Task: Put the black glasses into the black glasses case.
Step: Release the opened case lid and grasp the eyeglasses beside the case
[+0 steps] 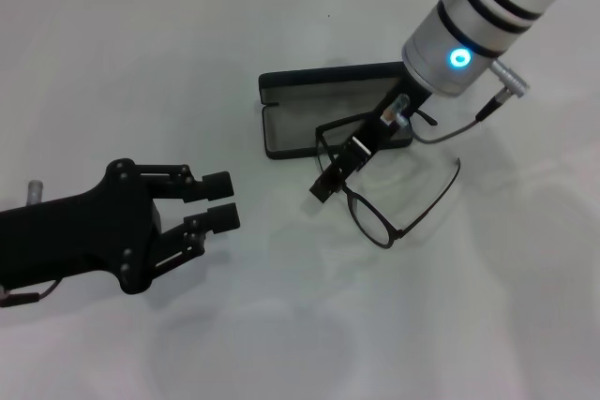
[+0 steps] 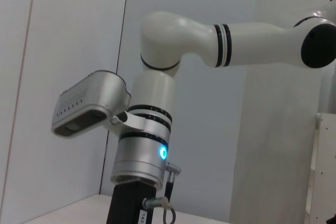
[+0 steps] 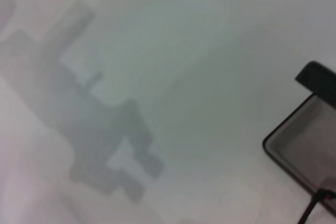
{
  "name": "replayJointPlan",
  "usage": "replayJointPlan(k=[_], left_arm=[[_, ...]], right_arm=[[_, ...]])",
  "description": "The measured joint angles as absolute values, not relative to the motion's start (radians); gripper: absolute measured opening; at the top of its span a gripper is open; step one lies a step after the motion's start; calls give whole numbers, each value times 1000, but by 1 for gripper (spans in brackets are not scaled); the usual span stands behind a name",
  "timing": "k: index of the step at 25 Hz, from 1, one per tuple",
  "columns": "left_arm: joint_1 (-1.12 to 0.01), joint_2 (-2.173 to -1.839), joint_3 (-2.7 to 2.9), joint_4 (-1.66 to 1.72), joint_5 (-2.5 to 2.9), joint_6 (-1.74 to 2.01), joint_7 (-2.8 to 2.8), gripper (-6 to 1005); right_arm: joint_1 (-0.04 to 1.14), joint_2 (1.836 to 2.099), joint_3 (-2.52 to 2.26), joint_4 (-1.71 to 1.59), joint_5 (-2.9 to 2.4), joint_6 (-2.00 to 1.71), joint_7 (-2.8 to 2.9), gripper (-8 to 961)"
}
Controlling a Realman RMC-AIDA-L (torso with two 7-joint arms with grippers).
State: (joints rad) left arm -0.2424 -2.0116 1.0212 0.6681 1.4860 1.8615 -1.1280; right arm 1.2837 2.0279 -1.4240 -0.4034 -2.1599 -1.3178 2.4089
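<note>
The black glasses case point(image 1: 305, 110) lies open on the white table, grey lining up; one of its corners point(image 3: 307, 148) shows in the right wrist view. My right gripper point(image 1: 330, 180) reaches down from the upper right and is closing on the black glasses point(image 1: 371, 219) at the bridge. The glasses hang tilted at the case's near edge, one lens over the case and the other over the table, one temple arm point(image 1: 441, 196) sticking out to the right. A thin piece of the frame point(image 3: 314, 209) shows in the right wrist view. My left gripper point(image 1: 225, 200) rests open and empty at the lower left.
The white table point(image 1: 281, 325) stretches around the case. The left wrist view shows the right arm point(image 2: 152, 129) with its blue light against a pale wall. A gripper-shaped shadow point(image 3: 100, 129) falls on the table.
</note>
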Motion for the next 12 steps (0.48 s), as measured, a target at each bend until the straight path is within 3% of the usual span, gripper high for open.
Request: replayJointPlan(k=[12], left_arm=[[-262, -2016, 1020, 616, 1486, 1851, -1093, 272]], right_arm=[[1271, 2028, -1483, -351, -2103, -1260, 2412, 751]])
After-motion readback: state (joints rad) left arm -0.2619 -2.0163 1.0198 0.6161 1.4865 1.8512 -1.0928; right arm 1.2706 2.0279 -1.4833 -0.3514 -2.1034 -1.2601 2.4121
